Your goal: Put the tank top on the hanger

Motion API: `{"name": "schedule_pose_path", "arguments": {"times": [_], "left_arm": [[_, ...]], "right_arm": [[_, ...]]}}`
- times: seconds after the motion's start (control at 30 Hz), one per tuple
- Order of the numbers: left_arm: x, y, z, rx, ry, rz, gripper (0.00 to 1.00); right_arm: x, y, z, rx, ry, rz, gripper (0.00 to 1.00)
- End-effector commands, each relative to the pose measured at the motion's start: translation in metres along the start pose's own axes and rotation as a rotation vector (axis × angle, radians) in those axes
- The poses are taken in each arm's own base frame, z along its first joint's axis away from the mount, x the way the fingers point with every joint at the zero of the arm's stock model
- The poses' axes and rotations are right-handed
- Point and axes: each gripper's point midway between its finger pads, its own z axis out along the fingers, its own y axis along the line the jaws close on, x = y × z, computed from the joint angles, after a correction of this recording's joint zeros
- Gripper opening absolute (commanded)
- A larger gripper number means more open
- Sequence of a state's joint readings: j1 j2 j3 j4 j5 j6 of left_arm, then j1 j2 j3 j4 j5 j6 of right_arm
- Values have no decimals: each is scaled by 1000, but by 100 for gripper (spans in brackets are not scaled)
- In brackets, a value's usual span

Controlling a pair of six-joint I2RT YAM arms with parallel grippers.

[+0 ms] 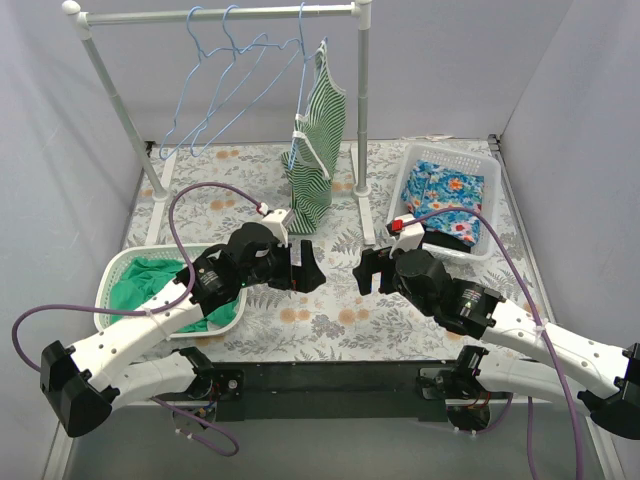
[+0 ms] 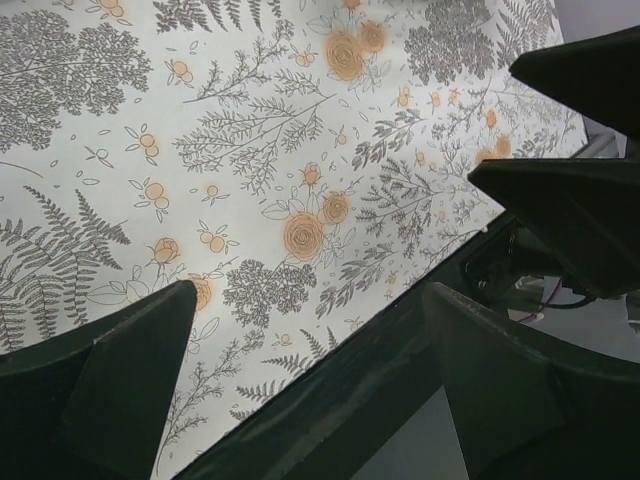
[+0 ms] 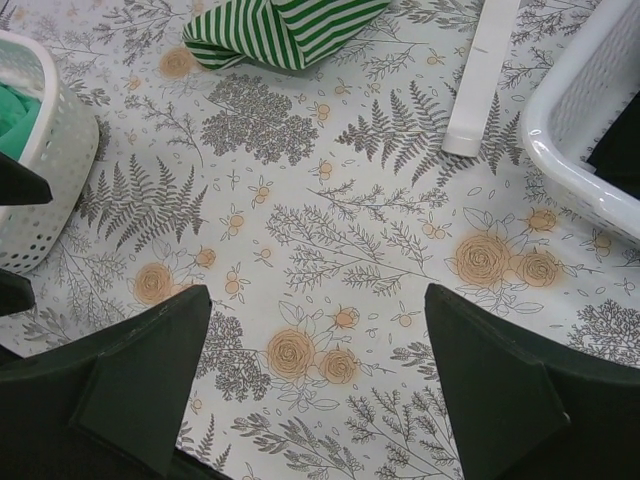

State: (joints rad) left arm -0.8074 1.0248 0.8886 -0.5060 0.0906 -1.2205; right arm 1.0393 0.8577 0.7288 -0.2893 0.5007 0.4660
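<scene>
Tank top (image 1: 318, 150) hung on hanger (image 1: 302, 45), upper centre; task looked done. Left gripper (image 1: 305, 268) and right gripper (image 1: 368, 270) both gaped, empty.

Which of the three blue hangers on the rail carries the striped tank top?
The rightmost hanger, nearest the right post: the tank top hangs from it, while the two hangers to its left are bare.

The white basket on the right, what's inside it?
Blue flowered cloth fills the basket, with something dark at its near edge. Whatever lies beneath the cloth is hidden.
</scene>
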Motion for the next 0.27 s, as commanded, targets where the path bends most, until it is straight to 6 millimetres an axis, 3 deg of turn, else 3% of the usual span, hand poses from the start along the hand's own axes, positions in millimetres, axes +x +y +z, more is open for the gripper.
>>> {"name": "schedule_pose_path", "arguments": {"times": [0.0,0.23], "left_arm": [[-24,2,-12,-22,-154,-56,98],[-33,5,-13,-51,-182,-60,98]], "right_arm": [[-8,-5,1,43,-41,46,96],[-3,-7,2,55,-29,48,96]]}}
